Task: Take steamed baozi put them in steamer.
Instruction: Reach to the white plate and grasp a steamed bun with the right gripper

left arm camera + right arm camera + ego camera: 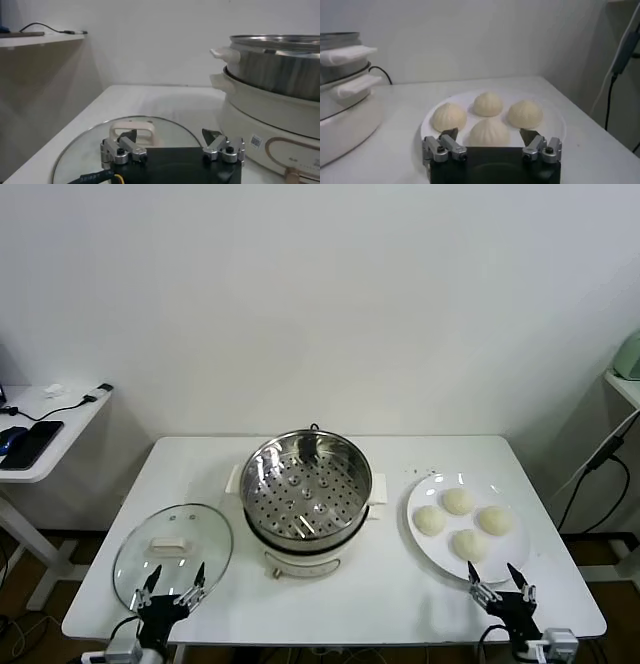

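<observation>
Starting step: nothing picked yet. Round shiny stainless-steel steamer with perforated tray sits mid-table, uncovered, empty. Four cream-white round dough baozi lie on flat white plate, right of steamer. Round glass lid lies left of steamer. Right gripper hovers at near edge of plate, jaws spread wide, holding nothing. Left gripper idles over lid's near edge, likewise released. Next, you likely advance right gripper onto nearest baozi; squeeze gently, soft dough.
</observation>
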You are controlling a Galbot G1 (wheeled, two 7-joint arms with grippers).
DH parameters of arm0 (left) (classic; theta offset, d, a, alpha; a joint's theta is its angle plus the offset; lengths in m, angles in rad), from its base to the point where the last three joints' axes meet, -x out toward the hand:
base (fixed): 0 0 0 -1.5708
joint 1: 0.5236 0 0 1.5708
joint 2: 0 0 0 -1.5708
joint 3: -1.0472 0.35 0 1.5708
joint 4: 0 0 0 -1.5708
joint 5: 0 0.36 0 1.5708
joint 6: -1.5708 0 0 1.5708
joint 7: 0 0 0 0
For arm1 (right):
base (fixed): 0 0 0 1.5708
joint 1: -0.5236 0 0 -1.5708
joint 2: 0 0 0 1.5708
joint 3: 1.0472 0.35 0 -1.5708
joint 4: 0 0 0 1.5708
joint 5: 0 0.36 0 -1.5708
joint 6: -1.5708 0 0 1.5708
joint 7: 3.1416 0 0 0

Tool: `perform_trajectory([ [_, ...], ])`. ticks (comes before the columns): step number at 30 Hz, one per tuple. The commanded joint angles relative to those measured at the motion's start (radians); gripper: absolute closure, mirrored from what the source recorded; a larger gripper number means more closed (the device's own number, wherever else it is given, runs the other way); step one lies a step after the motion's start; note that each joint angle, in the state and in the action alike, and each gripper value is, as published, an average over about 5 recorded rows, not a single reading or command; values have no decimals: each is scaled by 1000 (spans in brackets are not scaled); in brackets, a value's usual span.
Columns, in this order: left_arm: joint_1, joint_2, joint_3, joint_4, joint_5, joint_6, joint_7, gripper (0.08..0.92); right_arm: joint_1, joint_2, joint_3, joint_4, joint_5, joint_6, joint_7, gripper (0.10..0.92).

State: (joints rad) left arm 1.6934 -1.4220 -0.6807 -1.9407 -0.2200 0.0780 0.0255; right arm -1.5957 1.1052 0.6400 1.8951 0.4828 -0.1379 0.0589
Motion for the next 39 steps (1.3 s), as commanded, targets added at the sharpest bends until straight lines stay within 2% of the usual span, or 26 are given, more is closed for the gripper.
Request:
perform_trajectory([
  [1,0,2,0,-2,1,1,1,177,308,-133,-16,-54,-33,-145,-22,203],
  [5,-4,7,4,-2,0,2,2,177,551,-263,-124,-201,-106,-157,-98,203],
  [8,-7,12,5,-3,-1,1,3,177,754,-380,-282,-336,-177,-145,-212,203],
  [12,-8,19,6,-3,-4,-1,4,177,1010,-564,-590,-492,-269,-120,-515,203],
  [15,-8,22,7,-3,-4,-1,5,177,1222,-659,-839,-593,-352,2,-789,203],
  [19,-7,21,7,-6,-2,0,8,177,1521,-686,-1167,-743,-429,260,-1117,203],
  [23,0,16,8,-10,1,-1,8,177,1772,-646,-1454,-861,-456,350,-1293,203],
  [27,8,12,9,-12,3,-3,9,177,1988,-578,-1735,-930,-407,340,-1349,203],
  [31,13,10,9,-12,11,-3,10,177,2079,-516,-1920,-944,-362,283,-1314,203],
  [39,10,8,8,-1,17,-8,11,177,1994,-389,-1911,-1002,-297,134,-1198,203],
])
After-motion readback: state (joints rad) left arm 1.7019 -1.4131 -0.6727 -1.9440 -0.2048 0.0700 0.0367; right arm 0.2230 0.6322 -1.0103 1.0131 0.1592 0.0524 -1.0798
